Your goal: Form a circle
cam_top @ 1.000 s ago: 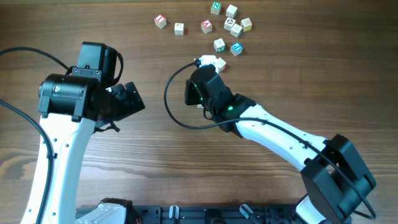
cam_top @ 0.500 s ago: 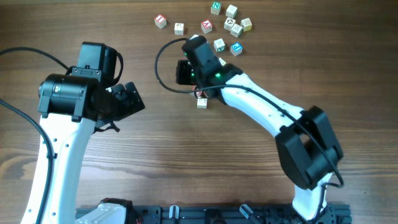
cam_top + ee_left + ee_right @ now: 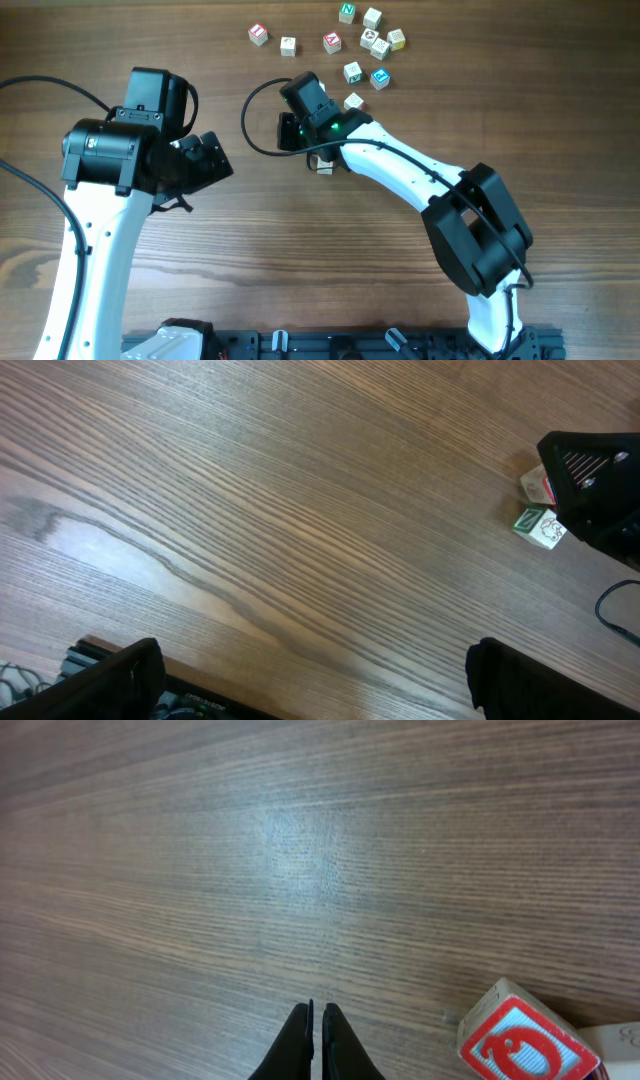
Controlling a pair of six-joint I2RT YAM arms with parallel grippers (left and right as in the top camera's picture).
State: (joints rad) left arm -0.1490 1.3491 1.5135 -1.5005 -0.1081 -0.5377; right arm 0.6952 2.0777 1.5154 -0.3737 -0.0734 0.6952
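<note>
Now: right hand point(image 3: 315, 1042) pinched shut on nothing, over the tabletop point(image 3: 300, 850) | circle point(image 3: 323, 165) is only a small cube cluster just beside it, red-faced cube point(image 3: 523, 1046) nearest | left hand point(image 3: 315, 665) spread wide, empty | I see loose cubes point(image 3: 372, 40) scattered well beyond

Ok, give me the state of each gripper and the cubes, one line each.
Left gripper: open, empty.
Right gripper: shut, holding nothing.
Red-lettered cube: on the table beside the right gripper, not gripped.
Scattered cubes: loose on the table, no ring formed.
</note>
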